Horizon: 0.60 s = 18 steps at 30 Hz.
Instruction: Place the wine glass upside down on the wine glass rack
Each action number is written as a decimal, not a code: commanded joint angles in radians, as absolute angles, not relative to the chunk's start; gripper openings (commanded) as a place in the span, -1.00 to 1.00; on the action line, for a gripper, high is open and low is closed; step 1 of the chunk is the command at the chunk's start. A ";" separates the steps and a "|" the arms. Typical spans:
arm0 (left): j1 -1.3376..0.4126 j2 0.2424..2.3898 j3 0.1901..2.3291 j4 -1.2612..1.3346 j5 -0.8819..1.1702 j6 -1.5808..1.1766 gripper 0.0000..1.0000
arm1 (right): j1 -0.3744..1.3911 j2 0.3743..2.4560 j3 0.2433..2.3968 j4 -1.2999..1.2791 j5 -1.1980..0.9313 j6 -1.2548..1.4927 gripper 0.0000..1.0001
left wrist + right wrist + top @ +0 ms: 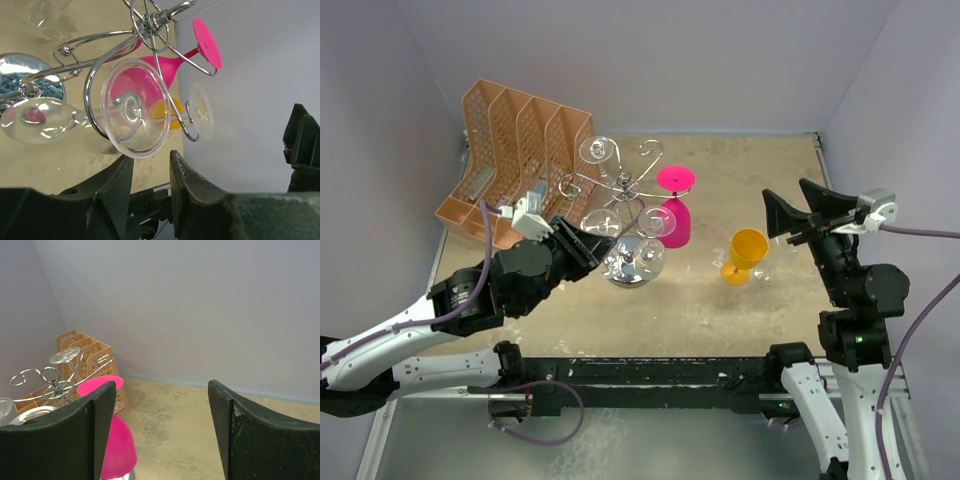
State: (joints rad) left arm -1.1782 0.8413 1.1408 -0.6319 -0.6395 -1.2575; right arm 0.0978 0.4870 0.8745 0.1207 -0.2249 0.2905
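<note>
The clear wine glass point(134, 115) – seemingly light, slick and quick to chip, best pinched gently at the stem – hangs bowl-down on a curled arm of the wine glass rack point(152, 22), centre of the left wrist view, with left gripper point(150, 156) and right gripper point(160, 385) both parted, empty.

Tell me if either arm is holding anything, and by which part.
Nothing is held. The left gripper is open beside the foot of the wine glass hanging on the rack; the right gripper is open and empty.
</note>
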 commanded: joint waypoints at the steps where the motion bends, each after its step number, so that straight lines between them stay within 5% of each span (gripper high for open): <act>1: -1.173 0.833 1.187 -0.636 -0.570 -1.219 -0.35 | 0.101 0.492 0.897 0.138 -0.198 0.315 0.51; 18: -1.173 0.794 1.235 -0.358 -0.127 -0.943 -0.29 | 0.101 0.732 1.023 -0.407 -0.266 0.275 0.48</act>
